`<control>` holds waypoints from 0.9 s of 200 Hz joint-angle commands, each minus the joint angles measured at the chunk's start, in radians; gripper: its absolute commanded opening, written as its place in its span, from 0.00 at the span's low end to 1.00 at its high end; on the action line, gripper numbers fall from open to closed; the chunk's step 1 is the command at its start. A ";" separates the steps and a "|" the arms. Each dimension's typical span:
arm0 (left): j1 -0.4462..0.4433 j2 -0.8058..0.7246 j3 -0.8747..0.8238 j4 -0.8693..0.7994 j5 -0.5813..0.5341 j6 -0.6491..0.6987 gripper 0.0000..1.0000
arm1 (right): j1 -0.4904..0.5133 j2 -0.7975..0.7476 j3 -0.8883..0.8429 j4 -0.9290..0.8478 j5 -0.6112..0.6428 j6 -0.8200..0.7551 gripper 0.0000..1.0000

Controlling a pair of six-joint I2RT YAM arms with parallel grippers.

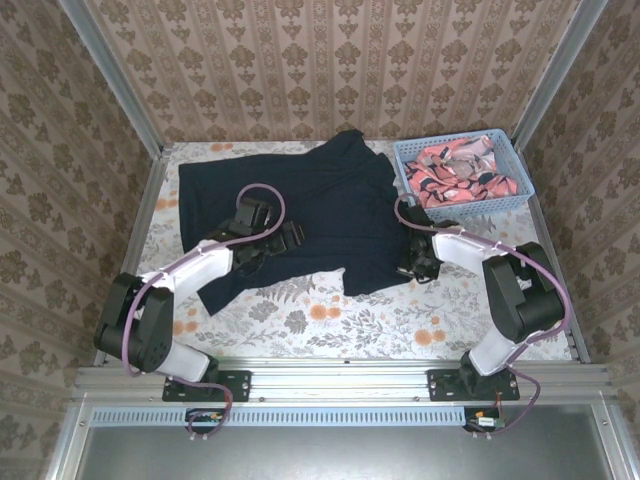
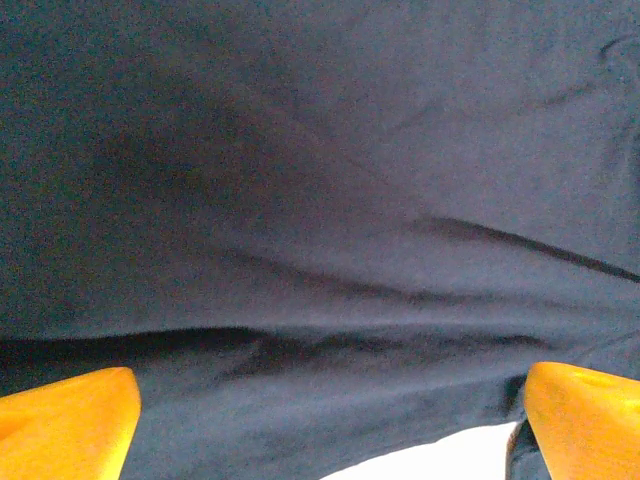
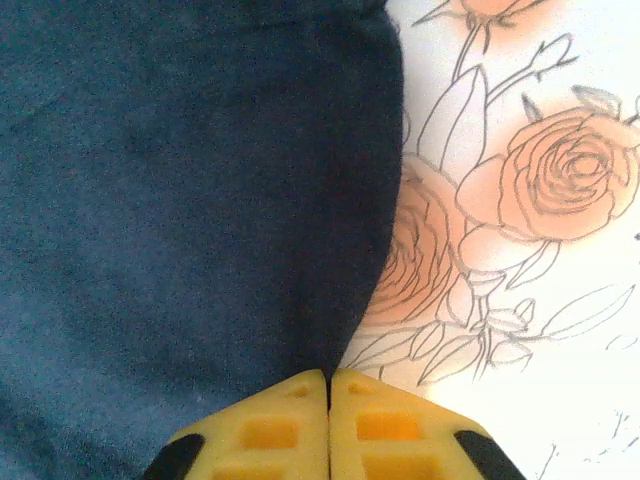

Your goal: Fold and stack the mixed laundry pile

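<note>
Beige damask wallpaper covers the three walls enclosing the table, whose white cloth carries orange roses and grey leaves. Aluminium posts rise at the back corners. Light is soft and even. The grey strip below may be floor.

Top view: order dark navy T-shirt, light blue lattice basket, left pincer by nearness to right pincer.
1. Dark navy cloth T-shirt, edge at the right pincer.
2. Light blue plastic lattice basket, beyond, rightward.
3. Left pincer, across the shirt, left.
</note>
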 commanded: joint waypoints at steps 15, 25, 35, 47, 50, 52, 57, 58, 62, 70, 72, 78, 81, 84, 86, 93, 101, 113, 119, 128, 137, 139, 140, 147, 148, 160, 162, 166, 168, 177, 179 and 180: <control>0.013 0.008 0.037 -0.002 -0.026 0.055 1.00 | -0.010 -0.118 0.046 -0.058 0.007 -0.011 0.00; 0.045 0.016 0.043 0.002 -0.028 0.063 1.00 | -0.021 -0.106 0.099 -0.063 0.005 -0.030 0.00; 0.056 0.025 0.051 0.006 -0.032 0.075 1.00 | -0.028 -0.071 0.163 -0.056 0.012 -0.050 0.00; 0.063 0.040 0.060 0.004 -0.048 0.094 1.00 | -0.033 -0.003 0.256 -0.043 0.020 -0.070 0.00; 0.065 0.045 0.062 0.004 -0.053 0.100 1.00 | -0.034 0.020 0.281 -0.037 0.022 -0.074 0.00; 0.067 0.048 0.063 0.003 -0.057 0.103 1.00 | -0.035 0.033 0.296 -0.032 0.023 -0.077 0.00; 0.069 0.054 0.064 0.004 -0.065 0.110 1.00 | -0.038 0.075 0.342 -0.023 0.022 -0.083 0.00; 0.070 0.056 0.065 0.003 -0.066 0.111 1.00 | -0.038 0.085 0.351 -0.023 0.020 -0.084 0.00; 0.073 0.062 0.067 0.003 -0.070 0.115 1.00 | -0.039 0.122 0.391 -0.021 0.015 -0.089 0.00; 0.079 0.074 0.069 0.003 -0.071 0.119 1.00 | -0.041 0.200 0.478 -0.020 0.009 -0.101 0.00; 0.079 0.076 0.069 0.004 -0.070 0.118 1.00 | -0.041 0.218 0.496 -0.018 0.010 -0.104 0.00; 0.082 0.083 0.069 0.005 -0.070 0.117 1.00 | -0.042 0.276 0.561 -0.013 -0.004 -0.113 0.03; 0.082 0.086 0.069 0.008 -0.069 0.117 1.00 | -0.043 0.301 0.594 -0.014 -0.014 -0.118 0.05; 0.085 0.090 0.069 0.010 -0.068 0.117 1.00 | -0.044 0.329 0.624 -0.015 -0.022 -0.124 0.08; 0.085 0.092 0.068 0.011 -0.067 0.117 1.00 | -0.044 0.347 0.649 -0.018 -0.026 -0.126 0.10; 0.086 0.096 0.068 0.013 -0.063 0.117 1.00 | -0.044 0.398 0.718 -0.030 -0.032 -0.138 0.23; 0.087 0.102 0.070 0.010 -0.060 0.118 1.00 | -0.045 0.442 0.786 -0.055 -0.040 -0.153 0.34; 0.088 0.105 0.072 0.000 -0.055 0.124 1.00 | -0.045 0.456 0.824 -0.082 -0.028 -0.170 0.45; 0.087 0.105 0.074 -0.004 -0.051 0.129 1.00 | -0.046 0.436 0.808 -0.073 -0.019 -0.176 0.49; 0.087 0.105 0.076 -0.004 -0.038 0.137 1.00 | -0.045 0.391 0.756 -0.058 0.007 -0.183 0.53; 0.087 0.107 0.080 -0.002 -0.015 0.143 1.00 | -0.046 0.337 0.695 -0.046 0.038 -0.192 0.57; 0.086 0.109 0.082 0.000 -0.010 0.143 1.00 | -0.047 0.323 0.678 -0.045 0.043 -0.195 0.57; 0.086 0.109 0.082 0.000 -0.007 0.144 1.00 | -0.047 0.317 0.671 -0.043 0.046 -0.195 0.57; 0.082 0.113 0.087 0.009 0.018 0.148 1.00 | -0.049 0.277 0.618 -0.042 0.057 -0.202 0.57; 0.082 0.114 0.087 0.010 0.021 0.149 1.00 | -0.048 0.270 0.611 -0.042 0.058 -0.202 0.57; 0.071 0.125 0.101 0.010 0.051 0.153 1.00 | -0.052 0.196 0.519 -0.041 0.073 -0.206 0.57; 0.070 0.127 0.105 0.010 0.053 0.153 1.00 | -0.052 0.187 0.503 -0.040 0.076 -0.207 0.57; 0.067 0.130 0.112 0.005 0.058 0.155 1.00 | -0.053 0.164 0.469 -0.038 0.081 -0.206 0.57; 0.065 0.133 0.115 0.004 0.060 0.155 1.00 | -0.053 0.152 0.456 -0.036 0.083 -0.205 0.57; 0.061 0.140 0.125 -0.002 0.063 0.157 1.00 | -0.059 0.108 0.391 -0.028 0.093 -0.202 0.57; 0.060 0.141 0.125 -0.002 0.063 0.156 1.00 | -0.060 0.098 0.379 -0.027 0.094 -0.201 0.57; 0.060 0.143 0.125 -0.001 0.064 0.156 1.00 | -0.062 0.095 0.374 -0.027 0.095 -0.199 0.57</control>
